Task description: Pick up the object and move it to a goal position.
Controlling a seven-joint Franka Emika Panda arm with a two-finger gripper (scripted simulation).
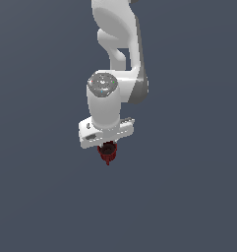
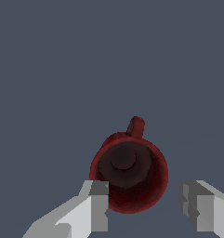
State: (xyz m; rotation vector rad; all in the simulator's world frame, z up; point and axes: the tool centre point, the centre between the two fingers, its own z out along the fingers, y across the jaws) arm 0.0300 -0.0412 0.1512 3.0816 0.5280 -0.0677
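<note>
Item 1. White jointed robot arm (image 1: pixel 115 44): enters at the top centre of the exterior view and runs down to mid-frame, ending in a rounded wrist with a grey speckled cap.

Item 2. White tool (image 1: pixel 108 147): a flat white bar below the wrist, just below the centre of the exterior view. In the wrist view the tool (image 2: pixel 150 209) shows as two white-and-grey fingers (image 2: pixel 97 207) at the bottom edge, one at lower left of centre, one at lower right. The fingers stand spread apart. The left-hand finger overlaps the mug's rim in that view; whether it touches cannot be told. The right-hand finger stands clear of the mug, with bare surface between. The tool is released, gripping nothing.

Item 3. Small dark red mug with round rim and small loop handle (image 2: pixel 129 174): lower centre of the wrist view, mouth open toward the camera, dark inside, handle pointing toward the top of the frame. In the exterior view the mug (image 1: pixel 108 152) sits just below the tool bar, partly hidden by it.

Item 4. Plain grey-blue desk (image 1: pixel 189 197): fills the background of both views.
</note>
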